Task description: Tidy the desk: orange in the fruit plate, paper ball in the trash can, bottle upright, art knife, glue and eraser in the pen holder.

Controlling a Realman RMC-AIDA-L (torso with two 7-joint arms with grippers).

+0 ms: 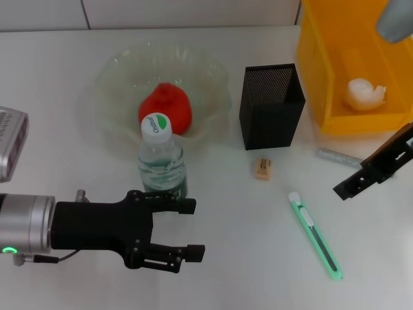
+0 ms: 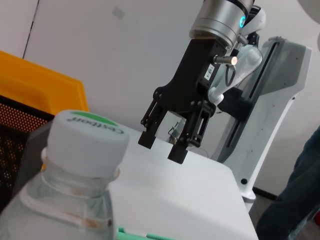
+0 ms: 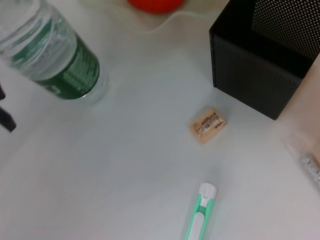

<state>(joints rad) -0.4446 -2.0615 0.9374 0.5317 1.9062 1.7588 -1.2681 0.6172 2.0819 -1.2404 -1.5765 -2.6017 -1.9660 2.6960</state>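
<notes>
Your left gripper [image 1: 184,227] sits open just in front of the upright bottle [image 1: 161,161], not touching it. Right gripper [image 1: 361,177], open in the left wrist view, hovers beside the glue [image 1: 338,156], to the right of the art knife [image 1: 315,235].

Left gripper [image 1: 184,229] low at near left of bench [image 1: 245,258], reaching in horizontally from the left on a silver wrist with a green light; black fingers [image 1: 175,205] spread apart, nothing between them; right gripper [image 1: 361,175] at far right, raised off the surface, tilted down and inward; its fingers [image 2: 150,134] parted and empty, as seen in left wrist view.
</notes>
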